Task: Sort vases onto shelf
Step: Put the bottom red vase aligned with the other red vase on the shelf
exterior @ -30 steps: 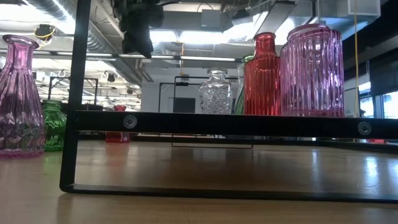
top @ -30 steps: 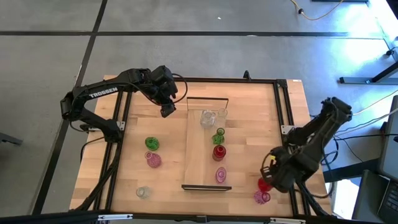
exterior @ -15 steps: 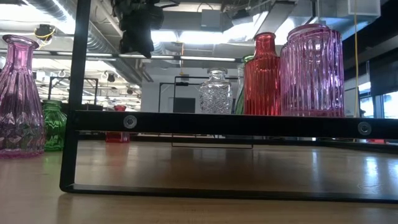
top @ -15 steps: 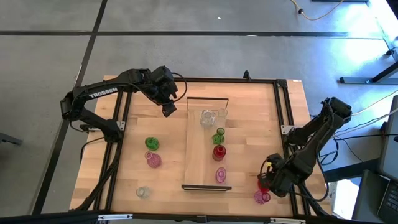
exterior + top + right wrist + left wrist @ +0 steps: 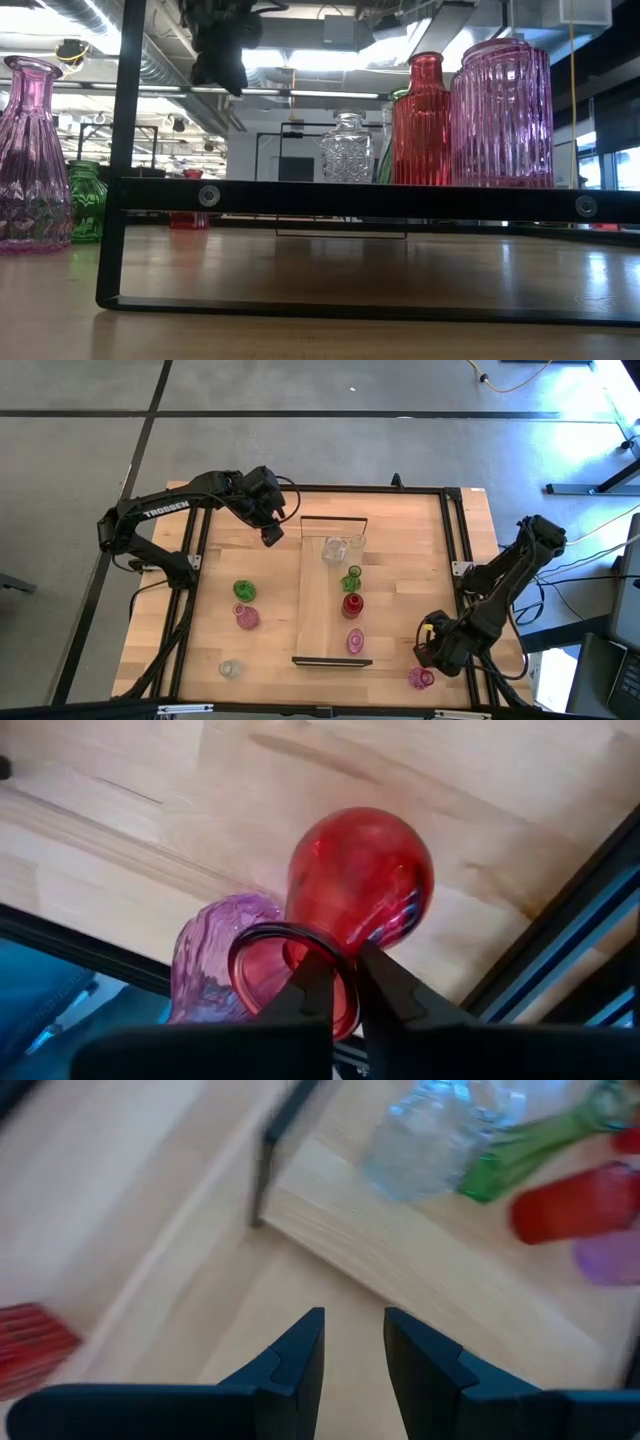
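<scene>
- My two arms are dark, jointed links; my left arm carries white TROSSEN lettering.
- My left hand has two dark, flat, angular fingers.
- Thin cables trail along my right arm.

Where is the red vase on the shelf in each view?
High: red vase, mid-shelf.
Low: red vase, left of the pink vase.
Left wrist: red vase, just past the green vase.
Right wrist: not in it; the right gripper pinches a second red vase.
Landmark: clear vase.
</scene>
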Motion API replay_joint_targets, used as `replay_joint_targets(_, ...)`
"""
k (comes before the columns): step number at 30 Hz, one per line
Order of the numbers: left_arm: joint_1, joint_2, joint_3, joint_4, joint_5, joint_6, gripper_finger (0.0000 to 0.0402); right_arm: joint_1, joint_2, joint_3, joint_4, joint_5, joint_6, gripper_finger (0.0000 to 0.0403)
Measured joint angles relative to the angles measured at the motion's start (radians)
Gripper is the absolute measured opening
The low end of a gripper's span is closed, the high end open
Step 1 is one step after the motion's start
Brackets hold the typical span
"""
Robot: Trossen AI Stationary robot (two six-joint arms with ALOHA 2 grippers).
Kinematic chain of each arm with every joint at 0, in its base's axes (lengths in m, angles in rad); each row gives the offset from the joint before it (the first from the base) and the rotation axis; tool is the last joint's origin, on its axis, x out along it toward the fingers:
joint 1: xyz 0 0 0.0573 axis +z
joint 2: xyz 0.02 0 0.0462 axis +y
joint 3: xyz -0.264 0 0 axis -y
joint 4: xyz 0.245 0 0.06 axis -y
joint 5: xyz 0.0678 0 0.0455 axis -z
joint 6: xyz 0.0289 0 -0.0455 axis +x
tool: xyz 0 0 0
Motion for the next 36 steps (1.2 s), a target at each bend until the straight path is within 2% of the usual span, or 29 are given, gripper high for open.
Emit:
replay_joint_targets(3, 0.000, 0.000, 0.000, 0.000, -0.052, 0.000, 0.0101, -0.020, -0.026, 0.000, -0.012, -0.003, -0.040, 0.0005)
replay_joint_targets(8, -0.008, 0.000, 0.000, 0.003, -0.038, 0.000, 0.0101, -0.064, -0.100, 0.001, -0.078, 0.049, -0.069, 0.0004)
replay_joint_targets(14, -0.062, -0.005, 0.000, 0.064, 0.065, 0.003, 0.0101, -0.110, -0.245, 0.001, -0.127, 0.188, -0.085, 0.0002)
replay_joint_targets(19, -0.161, -0.007, 0.000, 0.161, 0.078, 0.019, 0.0106, -0.157, -0.350, 0.047, -0.158, 0.332, -0.166, 0.0001)
replay_joint_targets(23, -0.216, -0.008, 0.000, 0.227, 0.073, 0.025, 0.0135, -0.222, -0.393, 0.119, -0.206, 0.435, -0.271, 0.0001)
replay_joint_targets(27, -0.251, -0.006, 0.000, 0.310, 0.003, 0.018, 0.0184, -0.319, -0.406, 0.191, -0.197, 0.486, -0.422, 0.0001)
replay_joint_targets(32, -0.285, -0.006, 0.000, 0.449, -0.037, 0.024, 0.0237, -0.473, -0.398, 0.250, -0.110, 0.470, -0.644, 0.0001)
replay_joint_targets(36, -0.325, -0.006, 0.024, 0.478, -0.075, 0.028, 0.0258, -0.606, -0.385, 0.255, -0.010, 0.384, -0.778, 0.0000)
